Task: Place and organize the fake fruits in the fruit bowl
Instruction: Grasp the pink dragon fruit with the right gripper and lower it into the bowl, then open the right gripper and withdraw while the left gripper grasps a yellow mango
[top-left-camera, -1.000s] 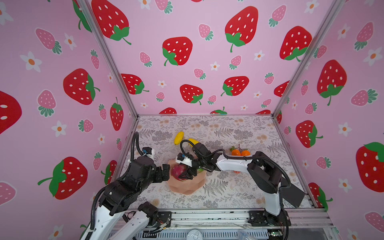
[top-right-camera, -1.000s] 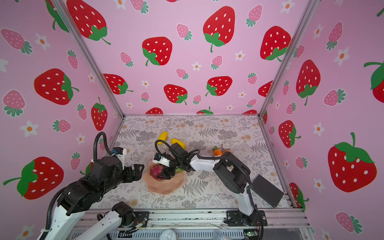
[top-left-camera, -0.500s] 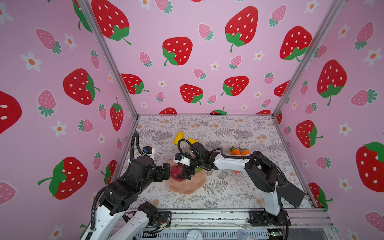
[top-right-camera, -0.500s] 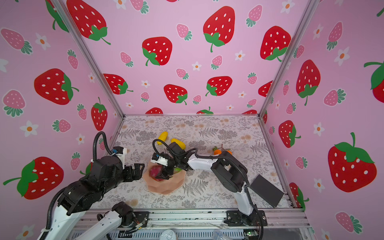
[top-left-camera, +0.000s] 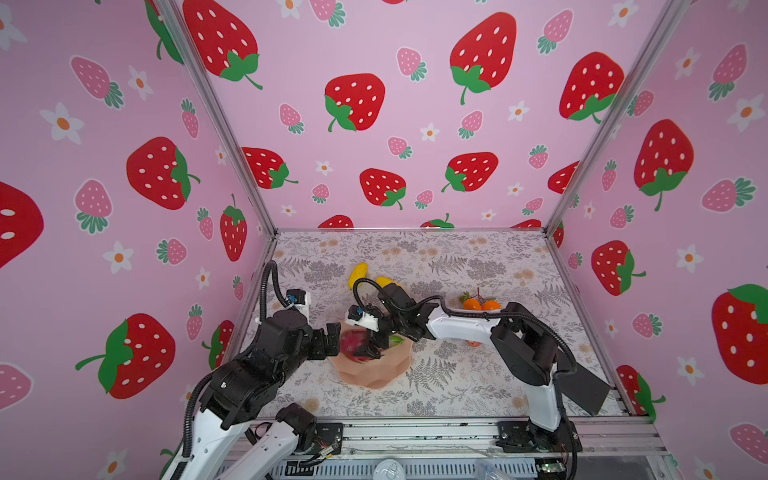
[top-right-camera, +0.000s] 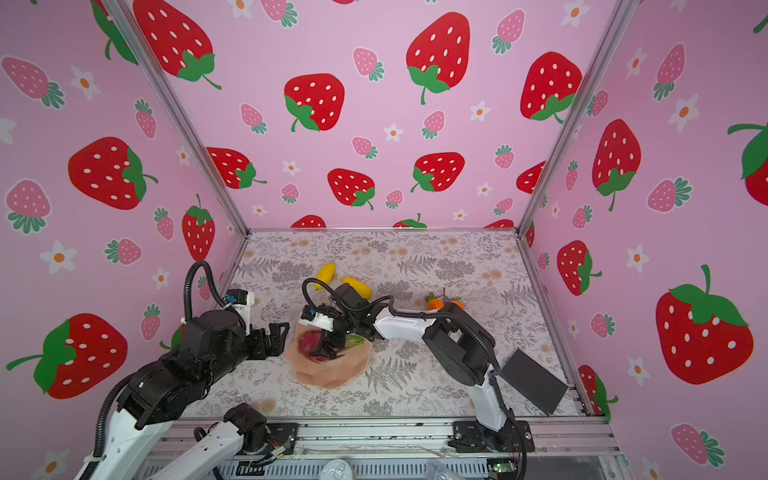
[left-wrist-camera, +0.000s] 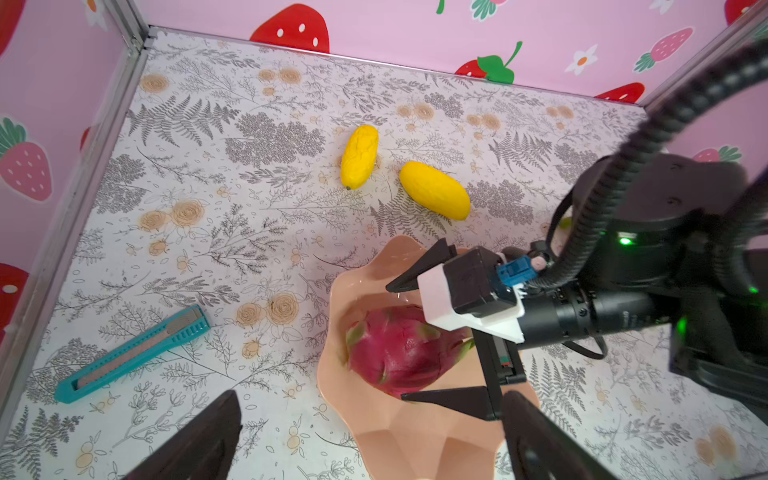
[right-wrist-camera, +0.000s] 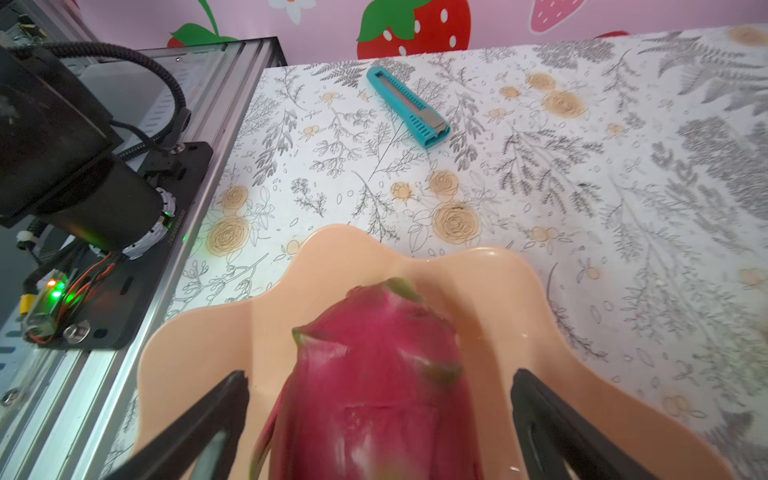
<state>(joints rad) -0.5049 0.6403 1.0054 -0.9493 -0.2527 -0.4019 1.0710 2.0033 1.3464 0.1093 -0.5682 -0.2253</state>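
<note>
Fingers splayed astride dragon fruit, right arm outstretched over bowl

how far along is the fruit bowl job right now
Done: the dragon fruit lies in the fruit bowl, the open right gripper straddling it. In hand: nothing; the left gripper is open beside the bowl. Left: both yellow fruits, the oranges and a partly hidden small red fruit sit outside it.

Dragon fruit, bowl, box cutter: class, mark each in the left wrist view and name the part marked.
Dragon fruit (left-wrist-camera: 399, 349): left wrist view, middle of its magenta skin.
Bowl (left-wrist-camera: 395, 440): left wrist view, bare peach wall.
Box cutter (left-wrist-camera: 133, 354): left wrist view, middle of its teal body.
</note>
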